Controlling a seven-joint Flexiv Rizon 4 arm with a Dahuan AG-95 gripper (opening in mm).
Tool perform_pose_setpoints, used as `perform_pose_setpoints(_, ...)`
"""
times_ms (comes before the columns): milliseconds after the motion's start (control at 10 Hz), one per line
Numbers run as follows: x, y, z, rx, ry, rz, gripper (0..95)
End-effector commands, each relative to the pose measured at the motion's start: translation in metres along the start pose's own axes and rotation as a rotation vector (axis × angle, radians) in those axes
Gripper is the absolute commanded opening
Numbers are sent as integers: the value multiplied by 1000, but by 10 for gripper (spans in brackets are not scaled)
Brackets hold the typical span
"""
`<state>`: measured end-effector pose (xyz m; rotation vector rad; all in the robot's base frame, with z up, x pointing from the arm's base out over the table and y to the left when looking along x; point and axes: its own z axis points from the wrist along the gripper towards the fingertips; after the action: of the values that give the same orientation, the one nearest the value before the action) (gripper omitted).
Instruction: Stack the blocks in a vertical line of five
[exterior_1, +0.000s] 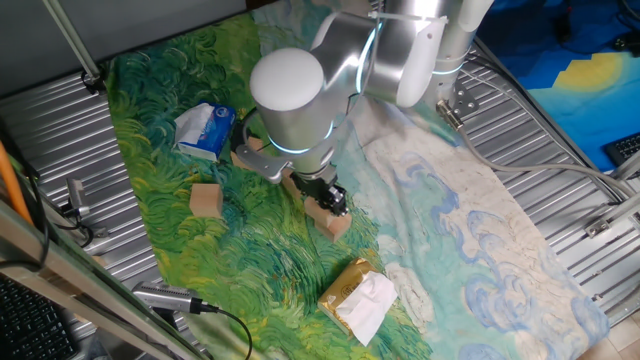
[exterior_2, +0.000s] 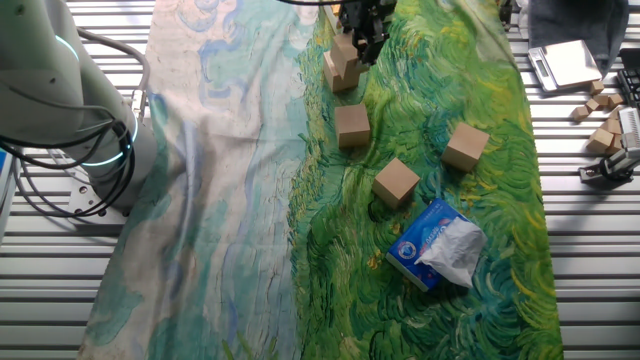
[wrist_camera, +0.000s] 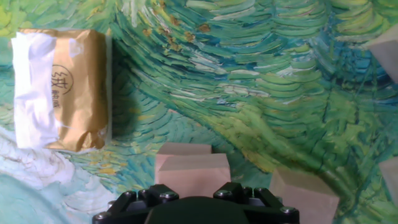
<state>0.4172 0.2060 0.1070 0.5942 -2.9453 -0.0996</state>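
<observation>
Nearest the hand view's lens, the claw (wrist_camera: 195, 202) is at a block (wrist_camera: 193, 174) on another block (exterior_2: 340, 72) near the table's far edge in the other fixed view; cannot tell if it is open or shut, so release if it still grips, then fetch a loose cube (exterior_2: 352, 126).

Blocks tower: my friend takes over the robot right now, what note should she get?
End effector: right over the started stack; cannot tell if it is open or shut.
Done: what looks like two blocks stacked, slightly offset.
Loose blocks on the green cloth: one nearest the stack, one further along, one off to the side.
Left: add those three.
</observation>
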Motion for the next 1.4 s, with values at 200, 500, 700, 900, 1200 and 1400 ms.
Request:
perform_pose_setpoints(200, 7, 8, 2, 1, -5, 15, 0)
perform_pose_setpoints(500, 7, 14, 8, 5, -19, 39, 0)
perform_pose_setpoints(700, 8, 15, 9, 10, -27, 49, 0)
perform_pose_setpoints(900, 8, 15, 9, 16, -39, 58, 0)
perform_pose_setpoints(1200, 8, 16, 9, 23, -62, 76, 0)
perform_pose_setpoints(1400, 9, 16, 10, 22, -67, 81, 0)
